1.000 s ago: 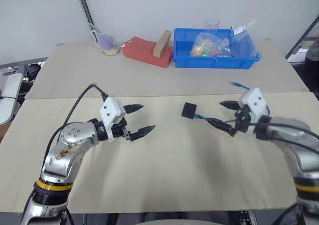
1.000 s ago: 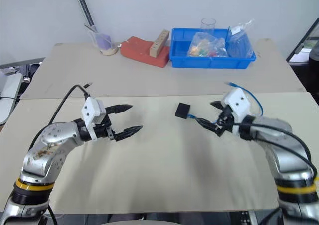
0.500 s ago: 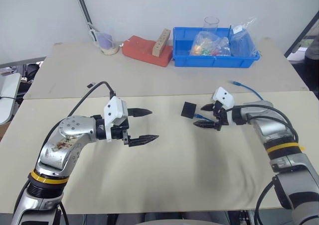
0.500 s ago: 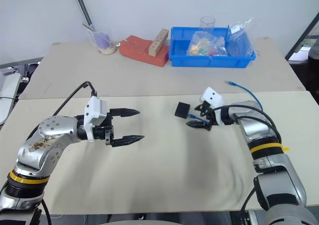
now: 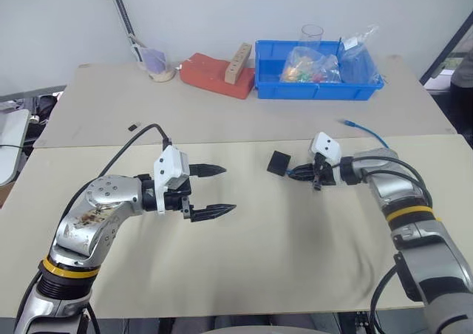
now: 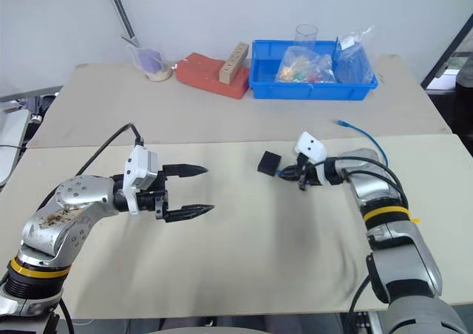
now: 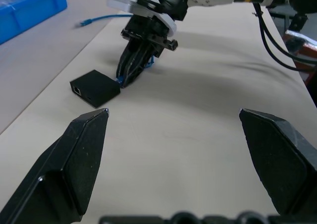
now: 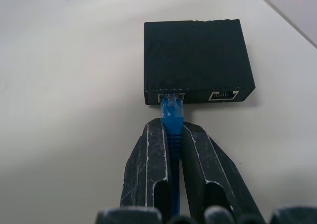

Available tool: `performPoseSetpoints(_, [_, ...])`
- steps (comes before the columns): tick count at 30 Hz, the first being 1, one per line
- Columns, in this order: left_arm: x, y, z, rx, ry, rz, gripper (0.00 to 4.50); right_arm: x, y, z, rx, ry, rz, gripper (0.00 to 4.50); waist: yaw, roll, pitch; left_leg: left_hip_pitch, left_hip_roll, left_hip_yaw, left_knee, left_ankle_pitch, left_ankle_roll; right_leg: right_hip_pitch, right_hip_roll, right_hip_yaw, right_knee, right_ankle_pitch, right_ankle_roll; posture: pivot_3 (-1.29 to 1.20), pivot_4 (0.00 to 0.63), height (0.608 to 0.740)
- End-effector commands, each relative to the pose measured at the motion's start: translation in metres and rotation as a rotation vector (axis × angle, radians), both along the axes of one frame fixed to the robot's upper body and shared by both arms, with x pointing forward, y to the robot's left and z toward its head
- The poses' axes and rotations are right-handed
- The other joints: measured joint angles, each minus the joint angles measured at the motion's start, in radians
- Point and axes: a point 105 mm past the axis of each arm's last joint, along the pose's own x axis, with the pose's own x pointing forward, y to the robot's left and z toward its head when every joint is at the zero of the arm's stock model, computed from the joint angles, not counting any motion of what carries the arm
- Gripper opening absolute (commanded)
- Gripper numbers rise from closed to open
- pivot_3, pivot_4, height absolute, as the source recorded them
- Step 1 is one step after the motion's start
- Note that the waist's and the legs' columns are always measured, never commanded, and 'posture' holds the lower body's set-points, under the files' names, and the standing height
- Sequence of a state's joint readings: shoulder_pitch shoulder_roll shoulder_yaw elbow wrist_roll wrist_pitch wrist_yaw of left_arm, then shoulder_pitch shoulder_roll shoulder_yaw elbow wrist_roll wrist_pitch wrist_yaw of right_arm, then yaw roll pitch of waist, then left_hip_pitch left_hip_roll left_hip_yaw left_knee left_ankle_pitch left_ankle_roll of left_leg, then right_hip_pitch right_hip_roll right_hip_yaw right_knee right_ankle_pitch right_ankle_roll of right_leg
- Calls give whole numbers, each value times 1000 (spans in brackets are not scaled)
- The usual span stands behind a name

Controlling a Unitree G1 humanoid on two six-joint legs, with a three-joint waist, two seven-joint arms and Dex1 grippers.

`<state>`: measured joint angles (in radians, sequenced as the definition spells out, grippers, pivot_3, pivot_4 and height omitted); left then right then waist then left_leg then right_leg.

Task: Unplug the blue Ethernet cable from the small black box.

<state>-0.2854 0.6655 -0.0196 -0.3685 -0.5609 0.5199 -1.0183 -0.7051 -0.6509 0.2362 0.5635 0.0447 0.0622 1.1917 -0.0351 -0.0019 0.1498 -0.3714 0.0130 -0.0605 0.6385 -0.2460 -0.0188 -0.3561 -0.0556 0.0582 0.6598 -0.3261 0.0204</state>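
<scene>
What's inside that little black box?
The small black box is closed, so its inside is hidden. On its side, the blue Ethernet cable is plugged into one port, pinched by the right gripper. The port beside it is empty.

Both arms: rounded silver-grey metal shells, black joints, 1 yellow-orange band on each forearm. Left shell scuffed with brownish marks. Thick black cables loop along each arm. White boxy housing at each wrist. Left gripper (image 5: 211, 191): 2 black tapered, pointed fingers. Right gripper (image 8: 170, 149): 2 black fingers (image 8: 148, 164), scratched pale along their edges.
</scene>
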Motion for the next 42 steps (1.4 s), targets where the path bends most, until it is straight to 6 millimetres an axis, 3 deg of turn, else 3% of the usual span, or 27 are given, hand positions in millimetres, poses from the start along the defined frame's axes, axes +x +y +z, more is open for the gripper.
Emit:
performPoseSetpoints(1, [13,6,17,-127,95,56,4500,-3,12,42,-81,-335,151,5,0,0,0,0,0,0,0,0,0,0,0,0,0,0,0,0,150,740])
performPoseSetpoints(5, [21,6,25,-234,294,46,4500,-15,31,86,-117,-719,260,5,-9,0,1,-1,0,0,1,0,0,-2,1,0,3,0,0,0,150,740])
performPoseSetpoints(9, [31,-1,27,-274,361,19,4500,-36,55,97,-136,-963,386,5,-8,0,1,0,1,0,1,0,0,-2,1,0,3,0,0,0,150,740])
performPoseSetpoints(14, [46,-10,27,-280,341,20,4500,-50,78,104,-122,-1078,439,5,-5,-1,1,-1,0,0,1,1,-1,-2,0,1,3,0,0,0,150,740])
performPoseSetpoints(22, [54,-29,29,-301,312,-53,4500,-50,83,109,-133,-1131,439,5,-2,-1,1,-1,-1,1,2,1,-1,-2,0,1,3,0,0,0,150,740])
performPoseSetpoints(26, [55,-29,29,-317,313,-58,3157,-50,83,107,-138,-1120,446,5,-6,-1,1,-1,0,1,2,0,-1,-2,1,1,3,0,0,0,150,740])
performPoseSetpoints(31, [56,-28,28,-310,306,-58,572,-53,86,107,-125,-1122,466,5,-7,-1,1,-1,0,1,2,0,-1,-2,1,1,3,0,0,0,150,740])
performPoseSetpoints(33, [57,-28,26,-305,292,-48,519,-55,88,108,-112,-1116,477,5,-6,-1,1,-1,0,0,2,0,-1,-2,1,1,3,0,0,0,150,740])
performPoseSetpoints(35, [58,-29,25,-285,278,-48,519,-57,90,109,-74,-1060,491,1068,-4,-1,1,-1,0,1,2,0,-1,-2,1,1,3,0,0,0,150,740])
performPoseSetpoints(39, [57,-28,28,-275,243,-66,519,-57,86,109,47,-744,425,2387,-4,-1,1,-1,0,0,2,0,-1,-1,1,1,3,0,0,0,150,740])
performPoseSetpoints(42, [56,-26,28,-245,214,-84,519,-61,82,117,187,-422,349,2387,-3,-1,1,-1,0,0,2,1,-1,-1,1,1,3,0,0,0,150,740])
